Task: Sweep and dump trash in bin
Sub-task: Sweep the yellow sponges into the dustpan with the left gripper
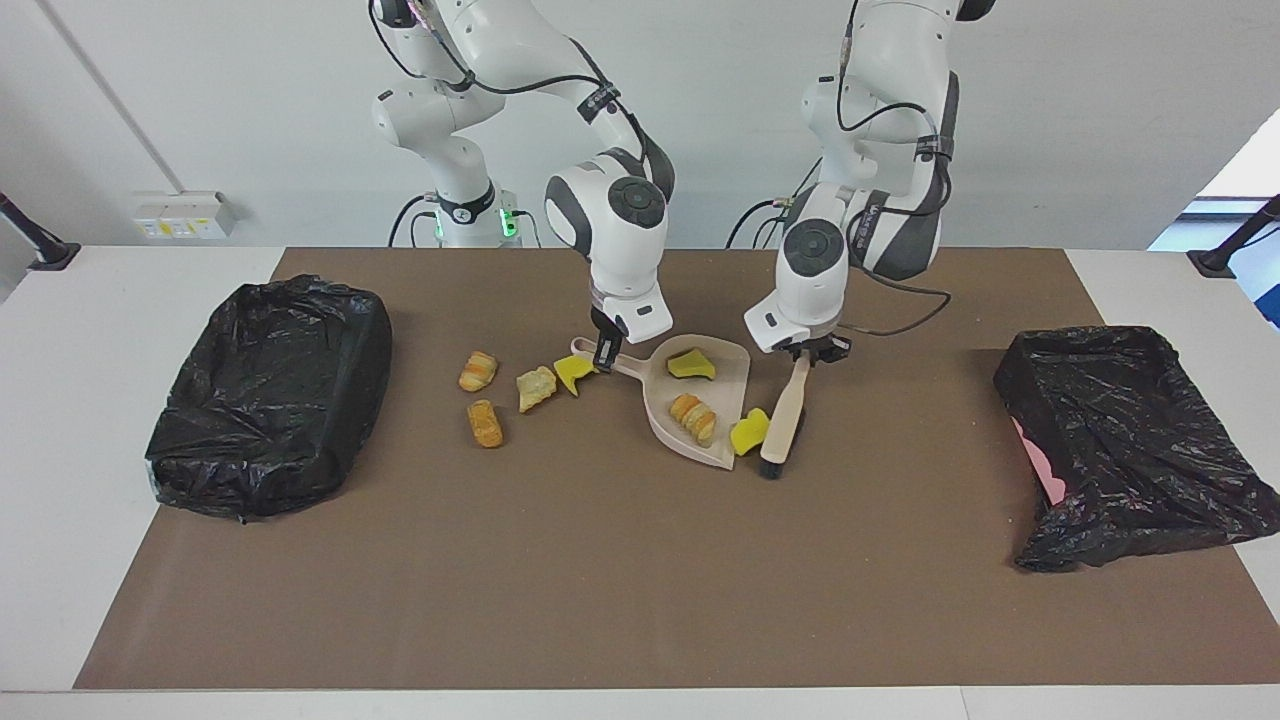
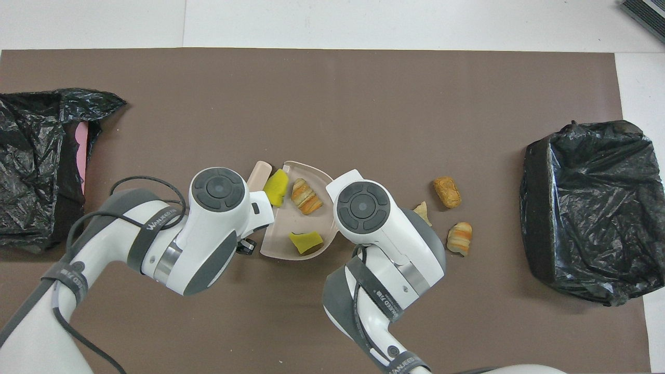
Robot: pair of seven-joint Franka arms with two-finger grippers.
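The beige dustpan point(image 1: 722, 375) point(image 2: 283, 228) lies mid-mat with a yellow sponge bit point(image 1: 690, 364) point(image 2: 305, 242) and a bread piece point(image 1: 692, 418) point(image 2: 305, 196) in it. My right gripper point(image 1: 602, 358) is shut on its handle. My left gripper point(image 1: 812, 352) is shut on the handle of the beige brush point(image 1: 782, 420) point(image 2: 258, 174), which lies along the pan's open edge. Another yellow sponge bit point(image 1: 748, 432) point(image 2: 275, 183) is pressed between the brush and the pan's lip. Several trash pieces point(image 1: 486, 423) point(image 2: 447, 191) lie loose beside the pan's handle.
A black-lined bin point(image 1: 270, 395) point(image 2: 587, 208) stands at the right arm's end of the table. Another black-lined bin point(image 1: 1120, 440) point(image 2: 36, 166), with pink showing under its bag, stands at the left arm's end. A brown mat point(image 1: 600, 580) covers the table.
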